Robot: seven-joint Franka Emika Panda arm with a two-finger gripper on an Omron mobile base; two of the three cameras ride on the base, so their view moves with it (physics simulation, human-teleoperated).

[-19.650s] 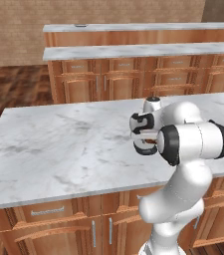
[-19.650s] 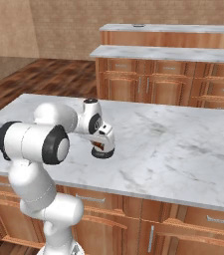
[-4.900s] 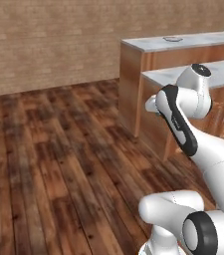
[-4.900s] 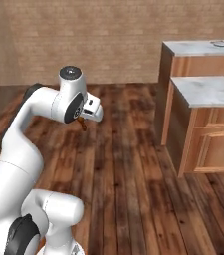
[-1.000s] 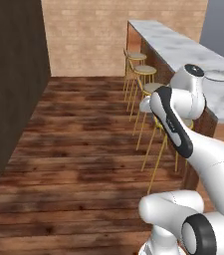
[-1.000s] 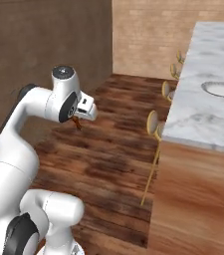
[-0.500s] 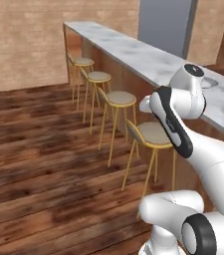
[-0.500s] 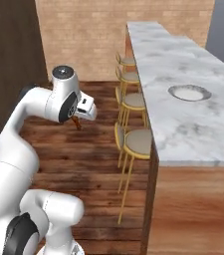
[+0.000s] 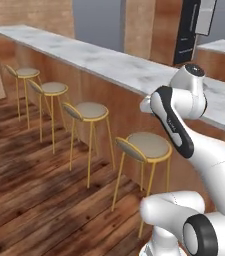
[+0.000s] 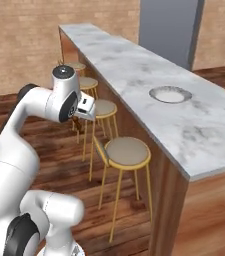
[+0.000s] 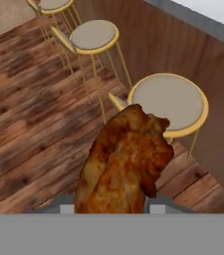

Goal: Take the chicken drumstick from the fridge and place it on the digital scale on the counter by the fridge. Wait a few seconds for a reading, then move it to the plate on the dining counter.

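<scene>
The pincer is closed on the chicken drumstick — the meat sits between its two tips and sticks out in front of the hand camera. The drumstick is bumpy, shiny and reddish-brown. It hangs in the air above the floor, over a stool, not on any counter.

The floor is dark wooden boards with streaky grain. Just beside the arm runs the dining counter, a long white marble top with grey swirls on plain light wood sides. A row of stools stands along it — each has a round grey seat and thin yellow legs.

On the marble top lies the plate, round, shallow and pale, with nothing seen in it. It is well apart from the drumstick.

Behind is a brick wall.
</scene>
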